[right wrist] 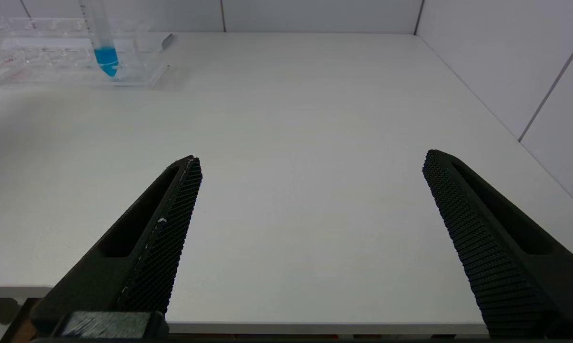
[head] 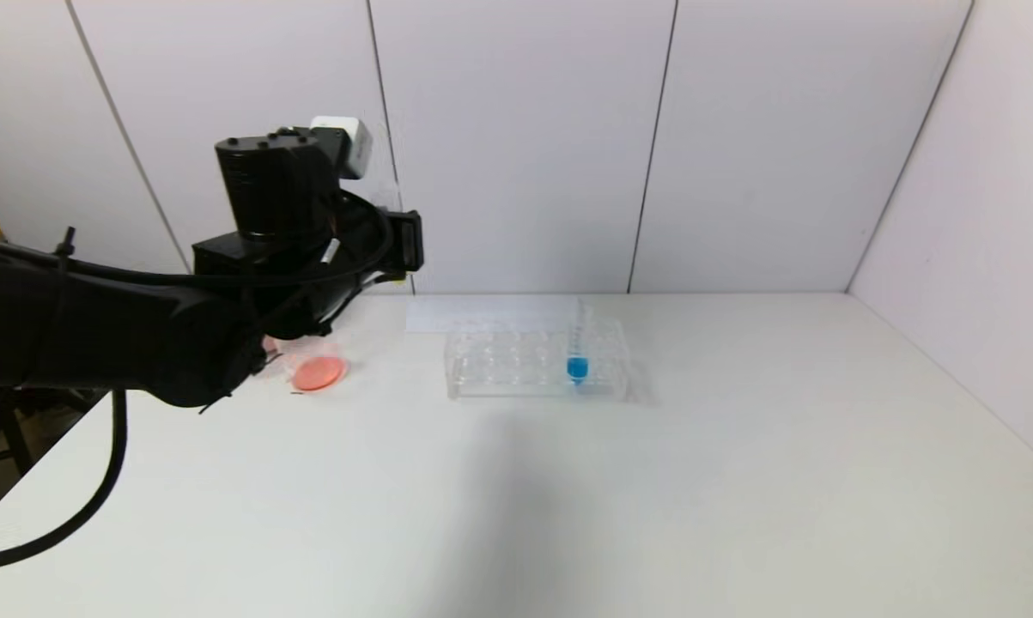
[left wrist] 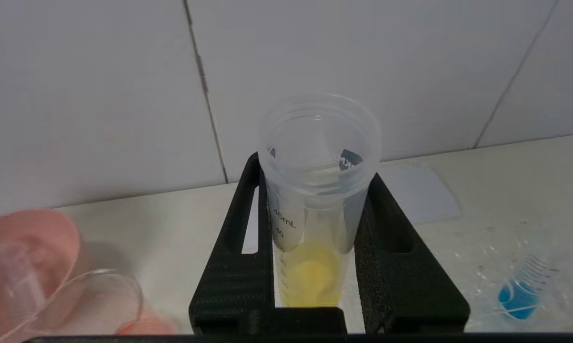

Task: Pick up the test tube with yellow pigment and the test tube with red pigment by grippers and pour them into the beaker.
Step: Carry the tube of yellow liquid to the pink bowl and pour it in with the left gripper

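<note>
My left gripper [left wrist: 315, 167] is shut on the test tube with yellow pigment [left wrist: 315, 224]. The tube's open mouth reaches above the fingers and the yellow liquid sits at its lower end, below the fingers. In the head view the left gripper [head: 396, 245] hangs raised at the table's back left, above and beside the beaker [head: 314, 365]. The beaker [left wrist: 95, 305] is clear and has red-orange liquid in its bottom. The test tube with red pigment is out of view. My right gripper [right wrist: 311, 157] is open and holds nothing, low over the table's near edge.
A clear tube rack [head: 537, 360] stands mid-table at the back with a blue-liquid tube [head: 577, 360] in it. A pink bowl [left wrist: 24, 257] beside the beaker holds a clear tube-like shape. White wall panels run close behind. A white sheet [head: 490, 313] lies behind the rack.
</note>
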Robot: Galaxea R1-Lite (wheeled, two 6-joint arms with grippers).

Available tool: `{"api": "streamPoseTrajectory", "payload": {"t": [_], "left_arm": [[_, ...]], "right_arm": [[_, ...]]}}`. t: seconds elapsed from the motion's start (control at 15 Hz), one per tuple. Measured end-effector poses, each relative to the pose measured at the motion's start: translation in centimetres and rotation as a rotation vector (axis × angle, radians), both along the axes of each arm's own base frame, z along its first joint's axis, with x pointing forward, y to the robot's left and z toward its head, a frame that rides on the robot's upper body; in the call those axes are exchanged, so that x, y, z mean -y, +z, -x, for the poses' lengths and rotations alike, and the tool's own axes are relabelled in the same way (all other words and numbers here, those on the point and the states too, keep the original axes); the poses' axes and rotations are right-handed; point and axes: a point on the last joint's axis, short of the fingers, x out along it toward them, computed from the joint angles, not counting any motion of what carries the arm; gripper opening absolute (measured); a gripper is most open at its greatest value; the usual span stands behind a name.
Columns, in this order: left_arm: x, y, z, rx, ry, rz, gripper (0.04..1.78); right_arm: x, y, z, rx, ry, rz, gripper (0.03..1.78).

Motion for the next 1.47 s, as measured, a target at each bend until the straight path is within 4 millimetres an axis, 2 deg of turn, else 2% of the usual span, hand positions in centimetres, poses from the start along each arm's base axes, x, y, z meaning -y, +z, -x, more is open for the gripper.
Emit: {"api": "streamPoseTrajectory", "payload": {"t": [0.27,0.6,1.07,1.47], "left_arm": [[-4.6,0.9,0.2,0.014,0.049,0.0,0.49],[-8.6,0.7,0.1,0.007,0.099,-0.004,0.49],[-12.9,0.3,0.1,-0.009,0.164,-0.008,0.49],[-15.8,-0.2,0.2,-0.025,0.215,-0.009,0.49]], "right_arm": [[0.0,0.0,0.0,0.0,0.0,0.0,1.7],[0.0,0.0,0.0,0.0,0.001,0.0,1.7],[0.0,0.0,0.0,0.0,0.0,0.0,1.7],[0.0,0.0,0.0,0.0,0.0,0.0,1.7]]}}
